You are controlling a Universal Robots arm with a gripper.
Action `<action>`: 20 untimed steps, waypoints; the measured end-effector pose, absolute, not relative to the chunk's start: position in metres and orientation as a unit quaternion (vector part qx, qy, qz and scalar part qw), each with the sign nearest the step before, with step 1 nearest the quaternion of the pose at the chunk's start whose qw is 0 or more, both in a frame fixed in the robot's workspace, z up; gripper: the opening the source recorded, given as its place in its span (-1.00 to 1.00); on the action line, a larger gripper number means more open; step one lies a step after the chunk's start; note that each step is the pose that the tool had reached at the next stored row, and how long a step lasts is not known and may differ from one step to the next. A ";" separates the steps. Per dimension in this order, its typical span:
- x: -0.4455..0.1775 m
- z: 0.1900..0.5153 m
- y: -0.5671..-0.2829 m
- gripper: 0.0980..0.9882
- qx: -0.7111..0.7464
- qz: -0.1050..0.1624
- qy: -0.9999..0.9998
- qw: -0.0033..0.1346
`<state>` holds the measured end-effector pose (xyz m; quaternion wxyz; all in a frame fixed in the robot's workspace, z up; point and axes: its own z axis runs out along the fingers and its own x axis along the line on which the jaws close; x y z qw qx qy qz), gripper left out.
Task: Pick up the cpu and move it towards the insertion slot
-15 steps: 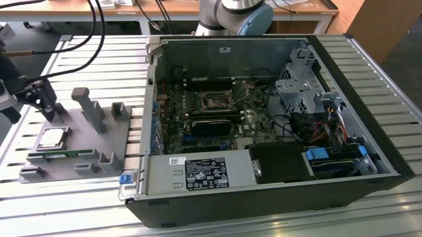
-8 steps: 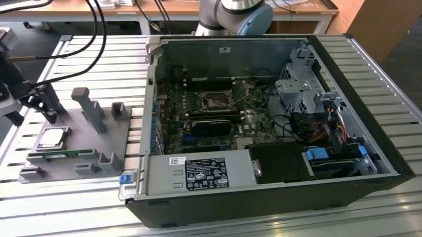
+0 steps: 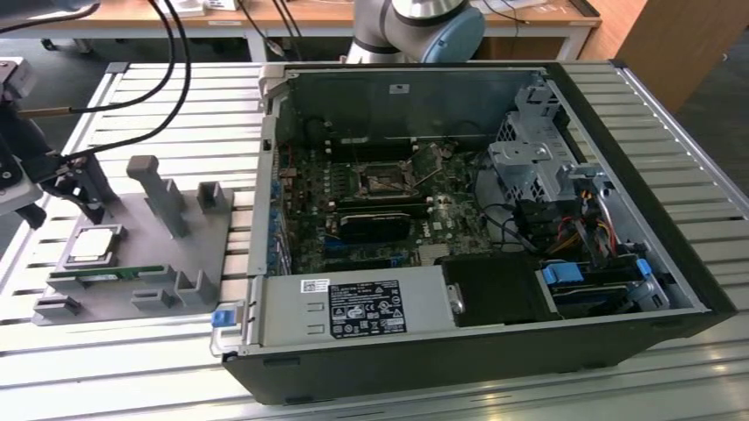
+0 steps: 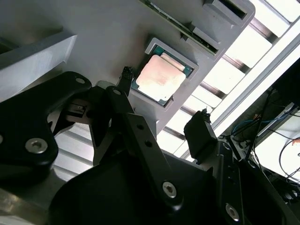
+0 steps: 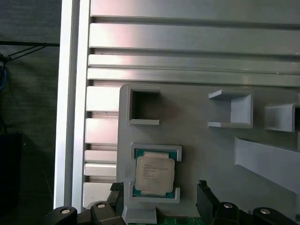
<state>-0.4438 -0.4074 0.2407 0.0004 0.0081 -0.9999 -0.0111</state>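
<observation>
Your tool (image 4: 164, 96) hung released, straddling the cpu (image 5: 154, 174), which lay ungrasped in its grey holder (image 5: 197, 140) on the bench (image 3: 117, 351); pickup and travel to the insertion slot (image 3: 383, 181) were not yet done.

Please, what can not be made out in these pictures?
Slot, exterior view: too small to tell if it is empty.
Memory stick, first wrist view: cut off by the edge.
Cpu, both wrist views: how high the open gripper hangs above it cannot be judged.
</observation>
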 end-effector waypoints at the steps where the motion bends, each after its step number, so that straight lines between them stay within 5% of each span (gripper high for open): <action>1: -0.444 0.240 -0.407 0.39 0.008 -0.011 -1.000 0.000; 20: -0.444 0.220 -0.407 0.39 0.008 -0.011 -1.000 0.001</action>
